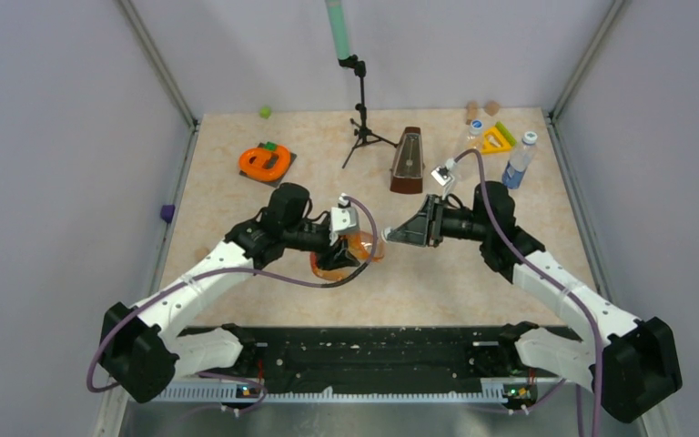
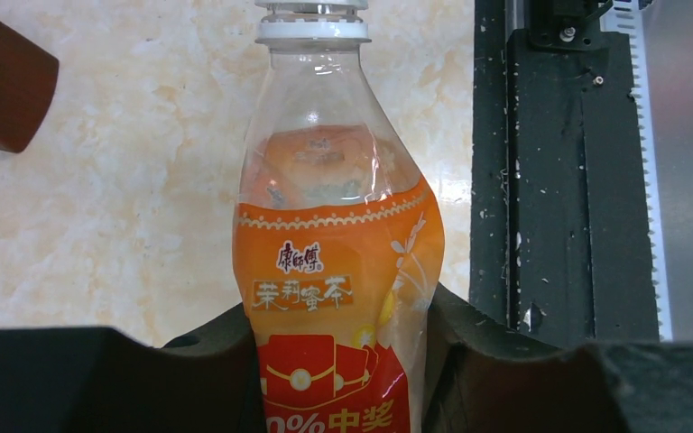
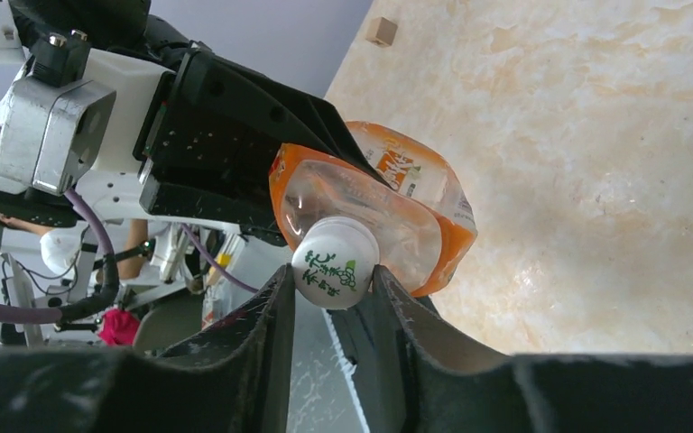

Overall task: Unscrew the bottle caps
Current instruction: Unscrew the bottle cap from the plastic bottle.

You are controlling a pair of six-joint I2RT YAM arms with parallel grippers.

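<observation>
Right gripper (image 3: pixel 334 281): black, ridged fingers (image 3: pixel 262 334) fill the near edge. They pinch the white cap (image 3: pixel 332 262) from both sides. Green print on the cap's top is too small to read. Just past the jaws, the squat bottle (image 3: pixel 388 207) is held sideways, its thin clear plastic dented at the shoulder and an orange label around it.

Left gripper (image 2: pixel 338 314): clamped on the bottle's labelled lower body. The base is hidden between the pads and the cap is cut off at the frame top. The bottle is held clear of the marbled beige table (image 1: pixel 237 228).

Beyond the right jaws stands a brown metronome (image 1: pixel 408 162). Farther off are a plain clear bottle (image 1: pixel 473 137) and a blue-labelled bottle (image 1: pixel 519 162), both upright and capped.
</observation>
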